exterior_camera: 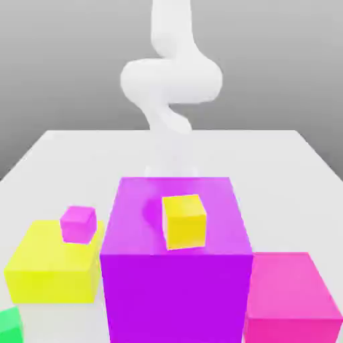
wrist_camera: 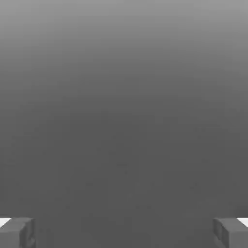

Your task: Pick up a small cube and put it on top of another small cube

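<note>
A small yellow cube (exterior_camera: 183,221) rests on top of a big purple block (exterior_camera: 175,288) at the front middle of the exterior view. A small magenta cube (exterior_camera: 78,224) sits on a big yellow block (exterior_camera: 50,268) at the exterior view's left. The white arm (exterior_camera: 171,74) rises behind the purple block, well back from both small cubes. In the hand view my gripper (wrist_camera: 124,233) is open: its two grey fingers (wrist_camera: 19,233) stand far apart with nothing between them, facing plain grey background.
A big pink block (exterior_camera: 291,298) stands at the front on the exterior view's right, beside the purple block. A green block (exterior_camera: 10,325) pokes in at the front left corner. The white table (exterior_camera: 281,167) stretches back toward the arm.
</note>
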### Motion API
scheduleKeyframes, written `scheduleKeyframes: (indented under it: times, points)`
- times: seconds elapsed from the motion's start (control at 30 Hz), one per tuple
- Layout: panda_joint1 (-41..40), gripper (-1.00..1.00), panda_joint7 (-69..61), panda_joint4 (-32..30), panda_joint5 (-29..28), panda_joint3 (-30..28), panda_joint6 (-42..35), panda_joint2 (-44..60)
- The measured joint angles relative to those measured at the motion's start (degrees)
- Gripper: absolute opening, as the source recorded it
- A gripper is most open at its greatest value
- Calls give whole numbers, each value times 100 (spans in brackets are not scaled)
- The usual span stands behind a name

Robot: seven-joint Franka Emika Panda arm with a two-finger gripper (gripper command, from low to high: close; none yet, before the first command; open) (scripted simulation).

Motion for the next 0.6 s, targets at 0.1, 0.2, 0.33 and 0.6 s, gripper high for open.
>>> scheduleKeyframes:
  times: [0.1, 0.2, 0.33, 0.6]
  points:
    - [185, 0, -274, 86, -84, 136, 146, 654]
    - [357, 0, -538, 169, -163, 274, 284, 1280]
    - [578, 0, -881, 279, -276, 467, 468, 2110]
    - [1058, 0, -1528, 501, -561, 869, 830, 3774]
